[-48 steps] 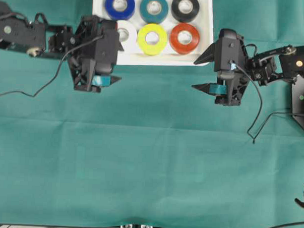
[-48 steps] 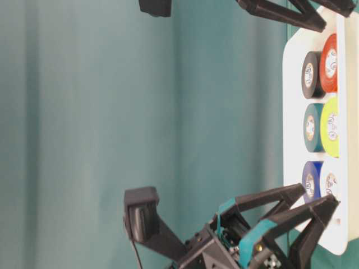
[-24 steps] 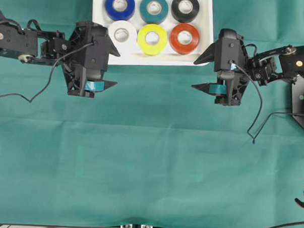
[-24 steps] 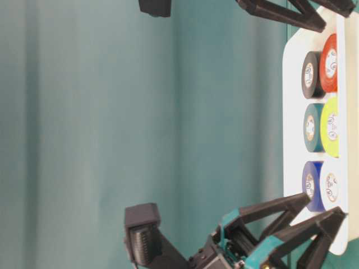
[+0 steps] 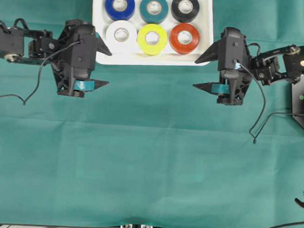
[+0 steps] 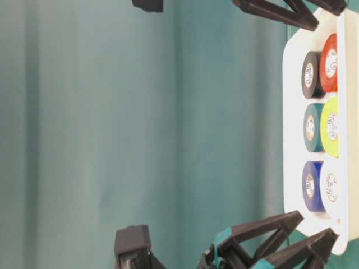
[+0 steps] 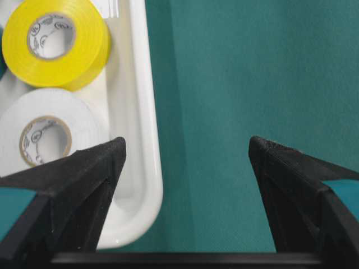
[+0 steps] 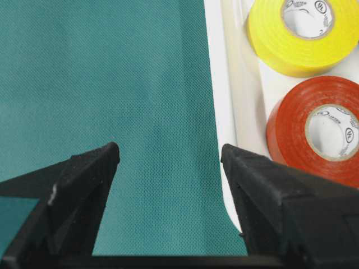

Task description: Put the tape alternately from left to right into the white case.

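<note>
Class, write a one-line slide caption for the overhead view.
Six tape rolls fill the white case; left gripper and right gripper flank it, jaws open and empty.

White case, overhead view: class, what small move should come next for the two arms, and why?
Probably draw both arms back. The white case already holds all six rolls of tape, and the left gripper and right gripper stand open and hold nothing.

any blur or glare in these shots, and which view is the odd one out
Overhead view: sharp, evenly lit, white case bright but not blown out. Table-level view: turned sideways, left gripper cut off at the bottom edge. Wrist views: yellow roll crisp; near black fingers soft-edged.
</note>
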